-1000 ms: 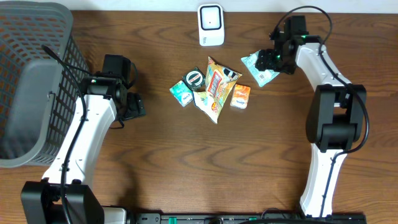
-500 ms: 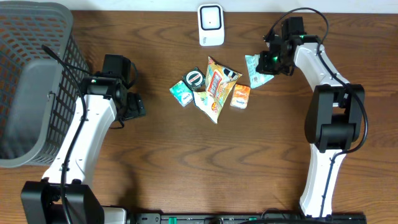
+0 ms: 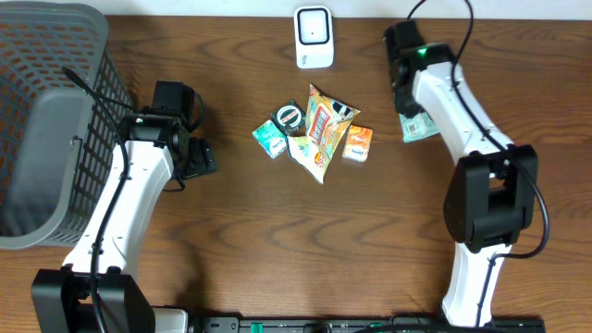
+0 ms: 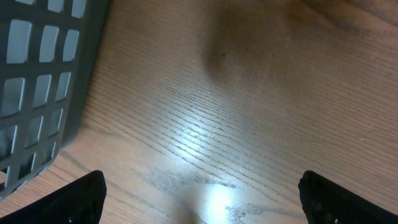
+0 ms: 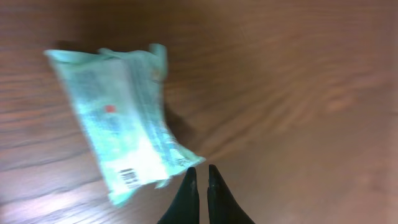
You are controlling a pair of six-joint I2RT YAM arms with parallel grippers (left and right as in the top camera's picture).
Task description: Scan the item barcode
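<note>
Wood table (image 3: 277, 240): pickup step, rt gripper (image 5: 199, 177) clamps teal pkt (image 5: 124, 118) corner, L gripper (image 4: 199, 190) spread wide; next prob. aim barcode (image 5: 129, 175) at top-centre scanner (image 3: 314, 37).

The overhead camera looks straight down from high above the wooden table (image 3: 277, 240), far enough back to take in both arms, the grey basket (image 3: 46, 120) at the left edge and the white scanner (image 3: 314, 37) at the far edge. The left wrist camera sits low over the tabletop, facing down past the left gripper (image 4: 208, 202), whose tips show in the bottom corners. It shares with the overhead view only bare wood and the basket (image 4: 84, 81) wall. The right wrist camera is equally near, looking down along the right gripper (image 5: 201, 183) at bottom centre, and shares the teal packet (image 3: 421, 128) (image 5: 124, 130) with the overhead view.
</note>
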